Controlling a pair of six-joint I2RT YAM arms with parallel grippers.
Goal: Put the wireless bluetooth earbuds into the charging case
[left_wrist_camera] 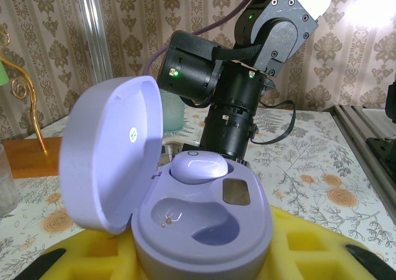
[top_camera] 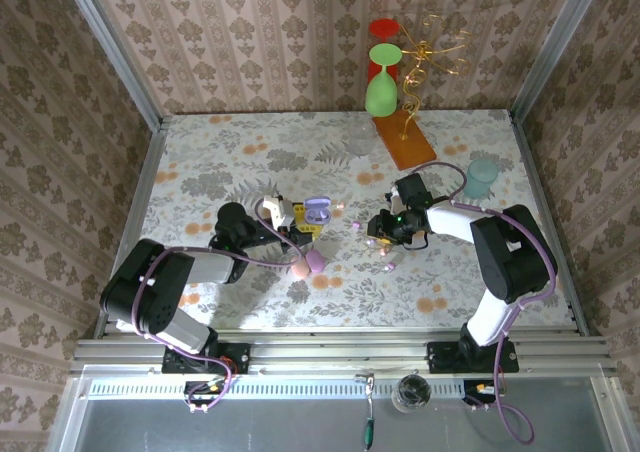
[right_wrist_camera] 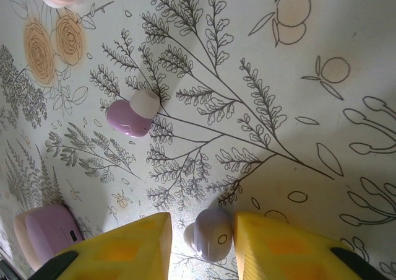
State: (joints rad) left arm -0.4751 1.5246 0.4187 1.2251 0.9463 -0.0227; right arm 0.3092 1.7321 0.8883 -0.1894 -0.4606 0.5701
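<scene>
**Floral tabletop, and a pinch not yet secure**

Patterned wallpaper (left_wrist_camera: 55, 51) backs the floral-print table (right_wrist_camera: 266, 106). On it the right gripper (right_wrist_camera: 203, 225) stands narrowly open astride a tiny glossy lilac earbud (right_wrist_camera: 210, 235). One yellow pad (right_wrist_camera: 278, 249) looks to touch the bud, and a sliver of table shows at the other.

To the left, the left gripper (top_camera: 303, 228) clamps the open lilac plastic charging case (left_wrist_camera: 198, 258). A second lilac earbud (left_wrist_camera: 198, 168) sits in its far well, and the near well (left_wrist_camera: 213, 227) is empty.

Likely risks are that the slick, rounded bud squirts out of an uneven squeeze, or arrives misaligned and perches on the well's rim. A hard push could also shift the case.
</scene>
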